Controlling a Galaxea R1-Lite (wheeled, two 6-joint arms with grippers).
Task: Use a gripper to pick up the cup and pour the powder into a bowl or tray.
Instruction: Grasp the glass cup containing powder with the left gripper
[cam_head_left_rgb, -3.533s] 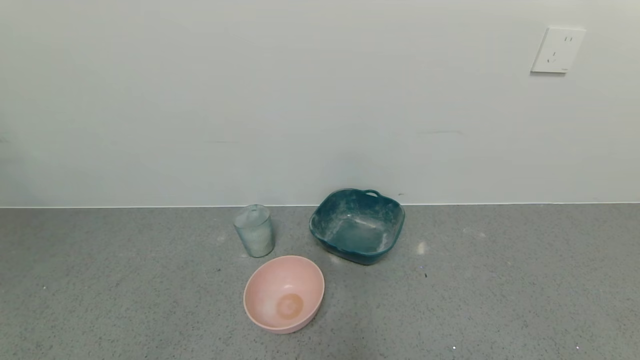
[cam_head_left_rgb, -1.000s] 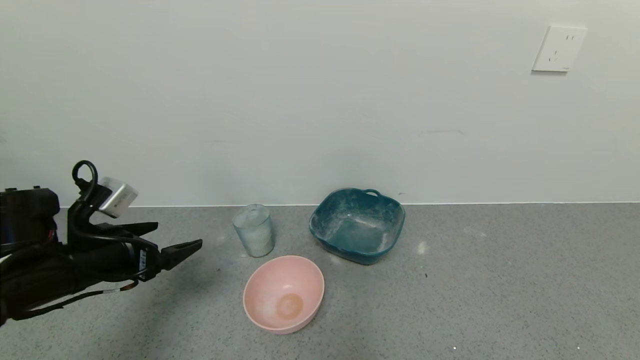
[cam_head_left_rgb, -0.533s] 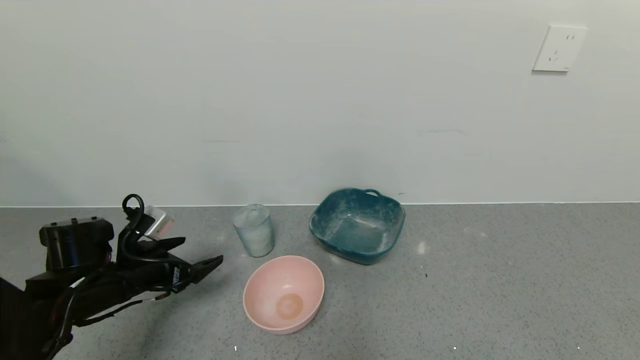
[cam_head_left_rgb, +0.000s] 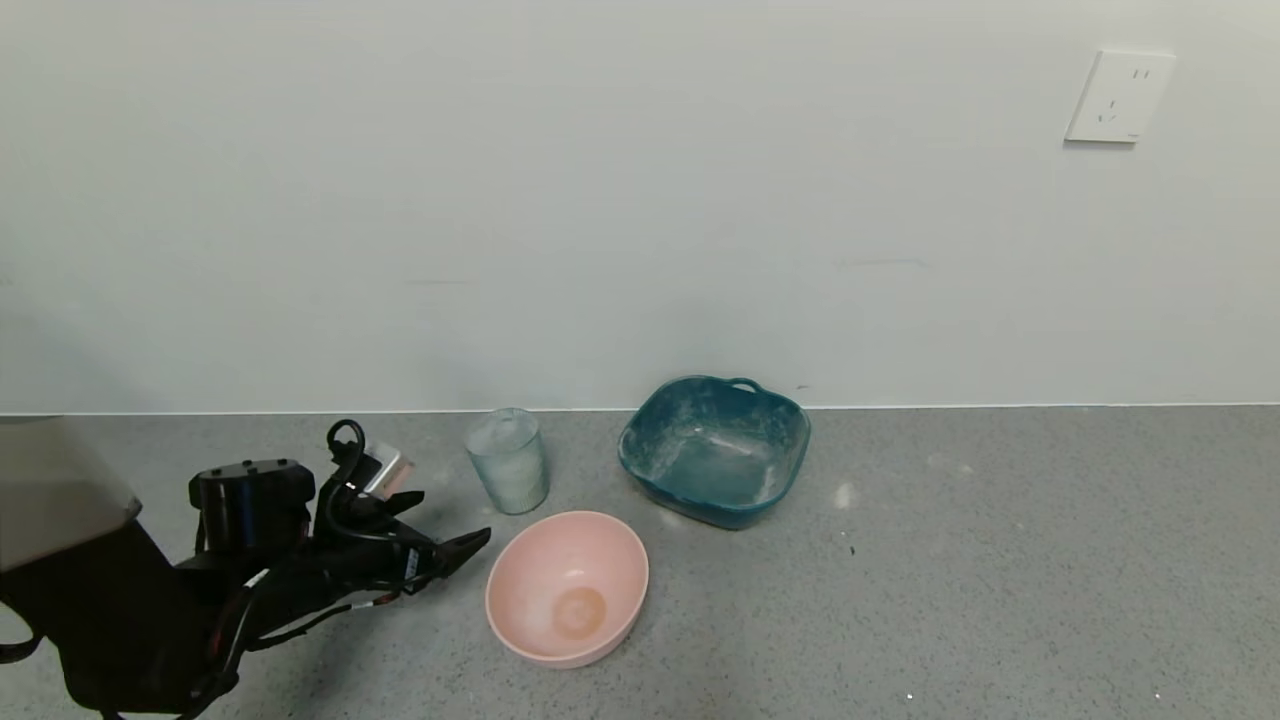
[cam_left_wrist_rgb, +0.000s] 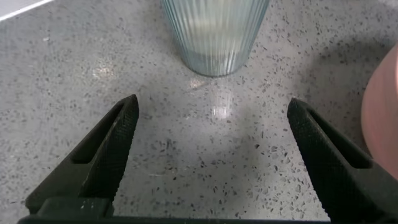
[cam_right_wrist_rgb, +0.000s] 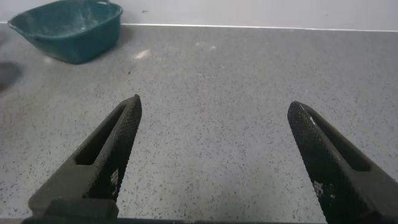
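The cup (cam_head_left_rgb: 508, 462), a clear ribbed tumbler dusted pale, stands upright on the grey counter near the wall. Off-white powder (cam_left_wrist_rgb: 211, 25) shows through its wall. My left gripper (cam_head_left_rgb: 452, 517) is open and empty, low over the counter just left of and in front of the cup. In the left wrist view the cup (cam_left_wrist_rgb: 214, 31) stands ahead of the open gripper (cam_left_wrist_rgb: 212, 106), centred and clear of the fingertips. The teal dish (cam_head_left_rgb: 700, 510) with its loop handle sits right of the cup, its inside smeared white. My right gripper (cam_right_wrist_rgb: 214, 104) is open and empty over bare counter.
A round pink bowl (cam_head_left_rgb: 520, 600) sits in front of the cup, close to the left gripper's nearer finger; its edge shows in the left wrist view (cam_left_wrist_rgb: 382, 106). The teal dish (cam_right_wrist_rgb: 68, 31) lies far off in the right wrist view. A wall runs behind the counter.
My left arm has come into view and moved right and lower, up to the cup. The cup, the dish and the pink bowl have not moved.
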